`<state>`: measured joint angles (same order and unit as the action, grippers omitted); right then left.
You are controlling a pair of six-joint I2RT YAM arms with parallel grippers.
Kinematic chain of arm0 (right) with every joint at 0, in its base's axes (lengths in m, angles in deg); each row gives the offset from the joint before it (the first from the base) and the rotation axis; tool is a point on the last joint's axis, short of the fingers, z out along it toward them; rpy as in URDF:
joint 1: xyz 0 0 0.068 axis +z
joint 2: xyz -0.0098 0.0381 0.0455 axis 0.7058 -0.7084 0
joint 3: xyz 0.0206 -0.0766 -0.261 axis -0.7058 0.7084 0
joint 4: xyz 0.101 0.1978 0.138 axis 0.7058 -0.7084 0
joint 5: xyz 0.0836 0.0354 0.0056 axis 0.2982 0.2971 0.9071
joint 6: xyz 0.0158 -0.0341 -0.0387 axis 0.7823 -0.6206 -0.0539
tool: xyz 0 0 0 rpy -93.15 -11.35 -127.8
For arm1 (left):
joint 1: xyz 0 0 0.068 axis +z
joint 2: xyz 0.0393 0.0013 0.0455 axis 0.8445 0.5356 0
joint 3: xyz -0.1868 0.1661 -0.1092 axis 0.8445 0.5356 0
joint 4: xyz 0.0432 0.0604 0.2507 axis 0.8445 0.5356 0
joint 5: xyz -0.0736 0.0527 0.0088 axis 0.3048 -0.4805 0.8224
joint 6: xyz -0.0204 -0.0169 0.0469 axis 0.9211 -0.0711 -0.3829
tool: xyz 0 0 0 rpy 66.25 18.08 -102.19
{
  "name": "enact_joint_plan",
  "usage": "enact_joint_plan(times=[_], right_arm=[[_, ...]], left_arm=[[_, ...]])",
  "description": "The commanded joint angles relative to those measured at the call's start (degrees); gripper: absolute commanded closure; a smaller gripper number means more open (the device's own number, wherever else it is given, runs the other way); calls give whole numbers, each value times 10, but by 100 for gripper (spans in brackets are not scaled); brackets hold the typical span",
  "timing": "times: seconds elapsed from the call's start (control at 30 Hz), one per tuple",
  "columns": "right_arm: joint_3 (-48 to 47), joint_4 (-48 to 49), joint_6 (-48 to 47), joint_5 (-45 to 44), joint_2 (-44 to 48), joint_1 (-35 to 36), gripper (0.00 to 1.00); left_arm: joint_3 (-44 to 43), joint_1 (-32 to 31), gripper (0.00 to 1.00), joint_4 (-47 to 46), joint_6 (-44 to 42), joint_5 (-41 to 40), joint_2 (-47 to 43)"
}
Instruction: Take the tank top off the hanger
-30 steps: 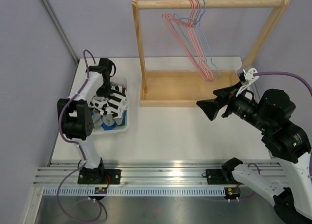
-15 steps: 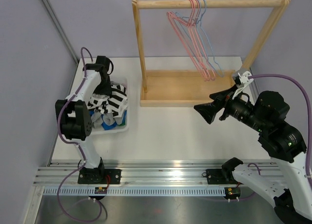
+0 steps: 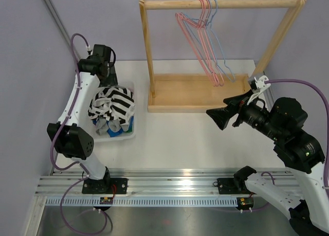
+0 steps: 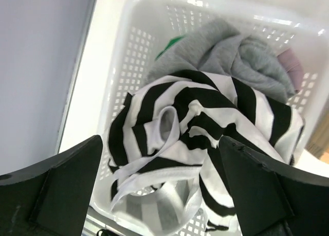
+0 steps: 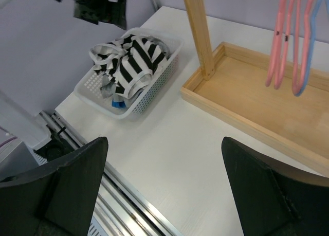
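Observation:
The black-and-white striped tank top (image 3: 114, 105) lies crumpled on top of other clothes in the white basket (image 3: 121, 137), free of any hanger. My left gripper (image 3: 104, 75) hovers above the basket's far end, open and holding nothing. In the left wrist view the tank top (image 4: 205, 123) fills the basket (image 4: 123, 56) below the spread left gripper (image 4: 160, 143). Several pink and blue hangers (image 3: 200, 40) hang bare on the wooden rack (image 3: 221, 3). My right gripper (image 3: 218, 118) is open over the table in front of the rack, and the right wrist view shows the right gripper (image 5: 164, 143) with bare table between its fingers.
The rack's wooden tray base (image 3: 195, 94) sits at the back of the table, its left post (image 3: 149, 51) close to the basket. Grey and blue garments (image 4: 241, 51) lie under the tank top. An aluminium rail (image 3: 169, 182) runs along the near edge.
My left gripper has opened, let go of the tank top and risen back away from the basket. The tank top has settled in the basket. The right arm has barely shifted.

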<state>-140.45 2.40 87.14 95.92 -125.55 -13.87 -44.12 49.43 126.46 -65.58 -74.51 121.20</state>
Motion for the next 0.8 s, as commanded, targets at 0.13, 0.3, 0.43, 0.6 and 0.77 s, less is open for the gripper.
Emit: enact_joint_plan(times=[0.13, 0.3, 0.43, 0.6, 0.77], right_arm=[[8, -33, 47, -261, 15, 3, 1], [34, -51, 34, -352, 41, 3, 1], [42, -80, 8, -373, 63, 3, 0], [38, -140, -1, -389, 68, 3, 0], [57, -158, 1, -406, 84, 3, 0]], left_arm=[[-7, -11, 1, -10, -16, 27, -196], [103, -78, 1, -21, -9, -36, -337], [174, -98, 1, -9, 4, -48, -441], [245, -104, 1, 18, 1, -76, -551], [341, -110, 1, -13, -18, -7, -642]])
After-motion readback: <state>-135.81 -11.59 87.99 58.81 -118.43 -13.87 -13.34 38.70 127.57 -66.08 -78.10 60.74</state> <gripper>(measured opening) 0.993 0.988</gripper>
